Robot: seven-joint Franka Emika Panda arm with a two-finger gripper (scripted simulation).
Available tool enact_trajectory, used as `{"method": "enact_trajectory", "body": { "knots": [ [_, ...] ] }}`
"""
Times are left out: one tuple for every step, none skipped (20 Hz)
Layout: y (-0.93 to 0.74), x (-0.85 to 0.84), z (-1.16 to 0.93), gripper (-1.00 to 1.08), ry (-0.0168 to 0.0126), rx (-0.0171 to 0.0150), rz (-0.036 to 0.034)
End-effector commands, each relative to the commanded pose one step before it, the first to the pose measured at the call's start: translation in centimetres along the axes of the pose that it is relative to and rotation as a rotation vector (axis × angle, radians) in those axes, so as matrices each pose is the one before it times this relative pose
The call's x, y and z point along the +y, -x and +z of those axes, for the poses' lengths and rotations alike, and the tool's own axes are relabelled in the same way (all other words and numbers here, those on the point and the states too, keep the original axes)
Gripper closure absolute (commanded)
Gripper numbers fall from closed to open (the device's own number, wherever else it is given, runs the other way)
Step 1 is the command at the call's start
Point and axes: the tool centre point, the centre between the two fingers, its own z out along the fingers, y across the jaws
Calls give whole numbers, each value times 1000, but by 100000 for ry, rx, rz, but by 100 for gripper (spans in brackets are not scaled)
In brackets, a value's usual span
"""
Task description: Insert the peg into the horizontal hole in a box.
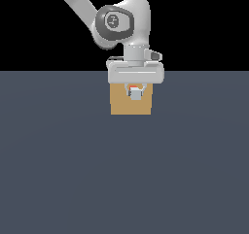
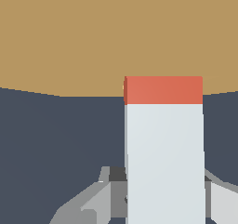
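The tan box (image 1: 121, 104) stands on the dark floor, and it fills the far part of the wrist view (image 2: 69, 32). My gripper (image 1: 135, 93) hangs right in front of the box's face, shut on the peg. In the exterior view the peg's light grey near end shows between the fingers, with a sliver of orange-red above it. In the wrist view the peg's orange-red end (image 2: 162, 90) reaches up to the box face, and the length nearer my gripper (image 2: 160, 190) looks white-grey. The hole is hidden behind the gripper and the peg. I cannot tell how far the peg is inside it.
The dark grey-blue floor (image 1: 121, 179) spreads all around the box. The arm's wrist and links (image 1: 116, 24) rise above the box toward the exterior view's upper left. Nothing else shows.
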Motion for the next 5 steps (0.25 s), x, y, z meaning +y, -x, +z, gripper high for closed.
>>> {"method": "enact_trajectory", "body": {
  "knots": [
    [-915, 126, -168, 108, 326, 250, -147],
    [-54, 32, 0, 108, 0, 0, 0],
    [40, 35, -1, 108, 0, 0, 0],
    [105, 31, -1, 108, 0, 0, 0],
    [43, 9, 0, 108, 0, 0, 0]
  ]
}}
